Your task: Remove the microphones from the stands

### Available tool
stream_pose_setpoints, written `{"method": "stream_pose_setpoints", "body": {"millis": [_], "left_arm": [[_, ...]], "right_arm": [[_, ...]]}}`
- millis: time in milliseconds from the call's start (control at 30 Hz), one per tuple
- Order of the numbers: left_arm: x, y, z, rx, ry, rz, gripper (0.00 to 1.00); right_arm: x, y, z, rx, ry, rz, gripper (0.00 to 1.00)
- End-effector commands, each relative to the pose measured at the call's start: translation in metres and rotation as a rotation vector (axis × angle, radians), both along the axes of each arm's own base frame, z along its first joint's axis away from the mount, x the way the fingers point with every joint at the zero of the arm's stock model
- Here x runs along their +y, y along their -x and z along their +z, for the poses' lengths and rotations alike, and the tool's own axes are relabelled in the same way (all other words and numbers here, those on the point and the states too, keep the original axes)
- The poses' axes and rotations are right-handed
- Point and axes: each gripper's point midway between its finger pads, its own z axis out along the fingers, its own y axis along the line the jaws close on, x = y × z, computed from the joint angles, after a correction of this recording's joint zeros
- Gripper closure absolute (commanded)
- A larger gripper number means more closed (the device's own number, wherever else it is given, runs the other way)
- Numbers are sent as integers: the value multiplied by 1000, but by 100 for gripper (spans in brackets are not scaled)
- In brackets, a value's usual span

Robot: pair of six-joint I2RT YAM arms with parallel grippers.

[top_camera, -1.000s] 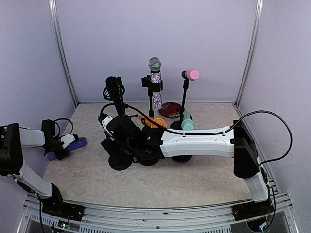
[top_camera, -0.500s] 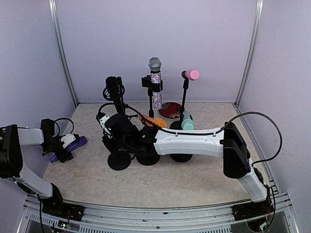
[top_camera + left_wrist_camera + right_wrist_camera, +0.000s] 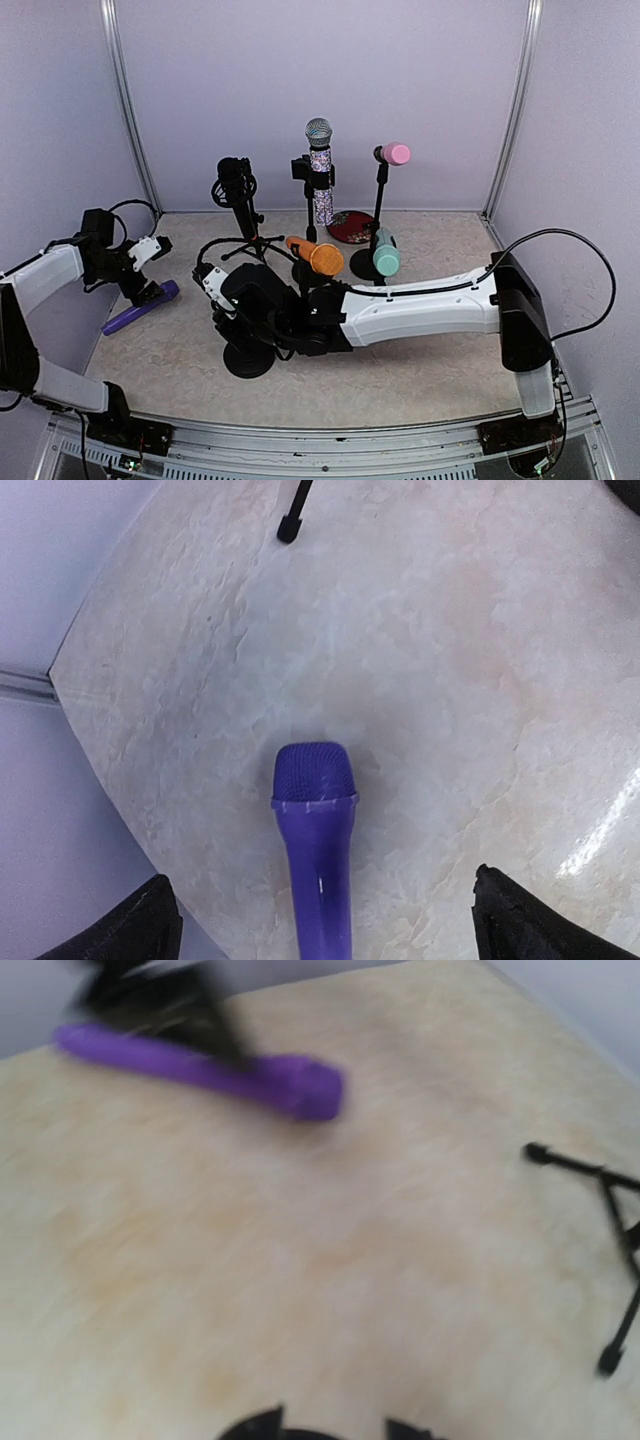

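The purple microphone (image 3: 140, 308) lies flat on the table at the left, free of any stand; it also shows in the left wrist view (image 3: 316, 820) and the right wrist view (image 3: 200, 1065). My left gripper (image 3: 155, 268) hangs just above it, jaws wide open on either side of its body (image 3: 322, 920), not touching. My right gripper (image 3: 215, 287) reaches across to the black round-base stand (image 3: 247, 357) and is shut on its upper part. Only the fingertips (image 3: 265, 1425) show at the bottom edge of the blurred right wrist view.
An orange microphone (image 3: 315, 257) and a teal one (image 3: 386, 252) sit tilted mid-table. At the back stand a black microphone on a tripod (image 3: 235, 185), a glittery one (image 3: 319, 170) and a pink one (image 3: 394, 153). A red disc (image 3: 350, 227) lies behind. A tripod leg (image 3: 610, 1210) is close.
My left gripper opened, let go of the purple microphone and rose above it. My right gripper closed on the stand, and the stand's base slid toward the near edge.
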Motion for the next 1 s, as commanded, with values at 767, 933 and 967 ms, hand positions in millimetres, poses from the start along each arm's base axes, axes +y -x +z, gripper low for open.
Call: {"method": "stream_pose_setpoints", "body": {"millis": [767, 933, 967], "left_arm": [[-114, 27, 65, 52, 178, -193, 1], [-133, 30, 75, 52, 221, -222, 1], [-136, 30, 76, 52, 227, -228, 1]], "right_arm": [[-301, 41, 19, 135, -59, -443, 100], [-350, 24, 20, 136, -70, -576, 100], [-359, 20, 21, 134, -70, -606, 100]]}}
